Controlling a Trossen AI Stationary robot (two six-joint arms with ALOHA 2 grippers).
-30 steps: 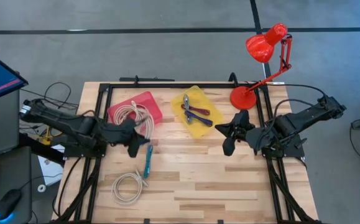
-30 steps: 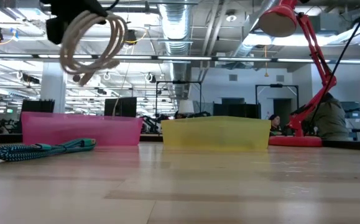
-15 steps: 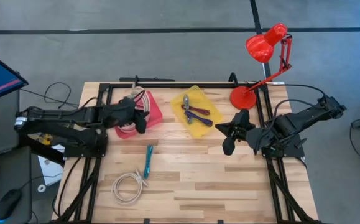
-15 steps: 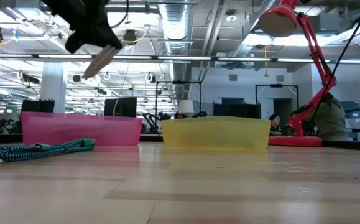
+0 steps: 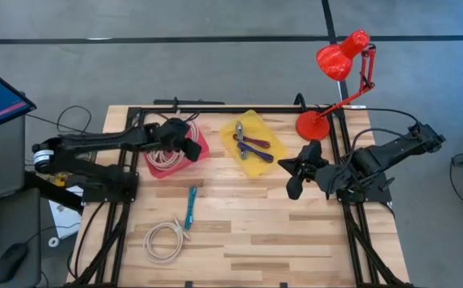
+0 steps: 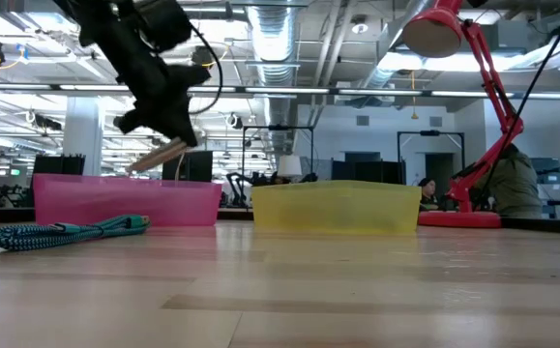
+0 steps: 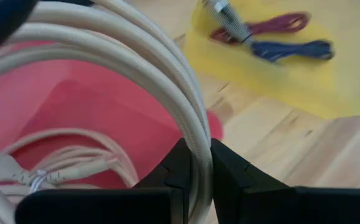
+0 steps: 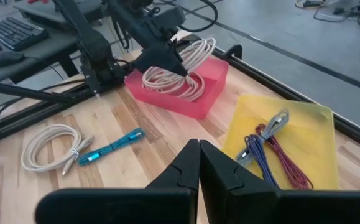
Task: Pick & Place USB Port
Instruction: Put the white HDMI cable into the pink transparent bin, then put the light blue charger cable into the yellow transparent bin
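Red bin (image 5: 200, 142) left of yellow tray (image 5: 257, 130)

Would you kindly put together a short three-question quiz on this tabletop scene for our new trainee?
1. True or false: the left end effector is shut on a cream cable coil above the pink bin.
2. Multiple choice: what lies in the yellow bin? A) a teal cable B) a red cable and a blue cable C) nothing
3. Fill in: between the second cream coil and the pink bin, the ______ cable lies on the table.

Key: 1 true; 2 B; 3 teal. The right end effector, shut and empty, waits near the red lamp.
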